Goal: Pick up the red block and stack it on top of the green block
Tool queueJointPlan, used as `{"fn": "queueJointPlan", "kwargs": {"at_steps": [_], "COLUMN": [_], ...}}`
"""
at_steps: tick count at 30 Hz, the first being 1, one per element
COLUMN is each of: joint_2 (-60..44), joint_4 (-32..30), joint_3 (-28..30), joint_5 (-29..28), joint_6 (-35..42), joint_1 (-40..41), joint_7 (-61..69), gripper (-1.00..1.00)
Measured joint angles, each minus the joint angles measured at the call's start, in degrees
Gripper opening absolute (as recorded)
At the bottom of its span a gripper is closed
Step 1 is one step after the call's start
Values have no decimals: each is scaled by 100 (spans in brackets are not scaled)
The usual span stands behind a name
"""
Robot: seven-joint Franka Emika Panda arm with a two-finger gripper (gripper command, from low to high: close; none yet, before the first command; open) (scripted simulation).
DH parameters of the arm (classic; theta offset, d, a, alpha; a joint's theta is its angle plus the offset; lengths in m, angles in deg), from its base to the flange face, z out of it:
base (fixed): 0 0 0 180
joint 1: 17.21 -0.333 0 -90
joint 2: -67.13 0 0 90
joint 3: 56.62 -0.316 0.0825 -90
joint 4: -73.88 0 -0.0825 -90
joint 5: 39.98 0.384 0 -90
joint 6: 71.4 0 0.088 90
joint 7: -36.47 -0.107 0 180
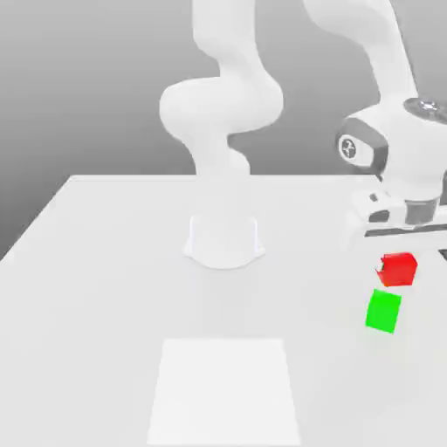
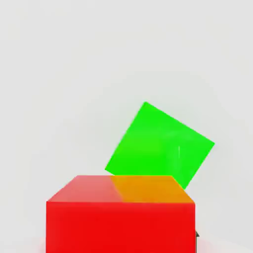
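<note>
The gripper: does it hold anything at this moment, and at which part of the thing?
The gripper holds the red block, clear of the table above the green block. Which faces the fingers press cannot be told.

green block [image 1: 383, 312]: stands alone on the white table [image 1: 105, 288], bare surface on every side of it
above green block: red block [image 1: 398, 270] hangs close over it, not touching
far from green block: arm base [image 1: 224, 240], well apart toward the exterior view's left

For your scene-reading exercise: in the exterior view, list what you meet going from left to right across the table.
white rectangular patch → robot base → green block → red block, held in the gripper.
</note>
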Motion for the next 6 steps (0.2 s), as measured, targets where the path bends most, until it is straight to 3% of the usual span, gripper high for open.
{"fn": "queueJointPlan", "kwargs": {"at_steps": [6], "joint_2": [-283], "joint_4": [-14], "joint_3": [96], "joint_5": [-418], "joint_6": [-260], "joint_1": [7], "joint_7": [-293], "gripper": [-100]}}
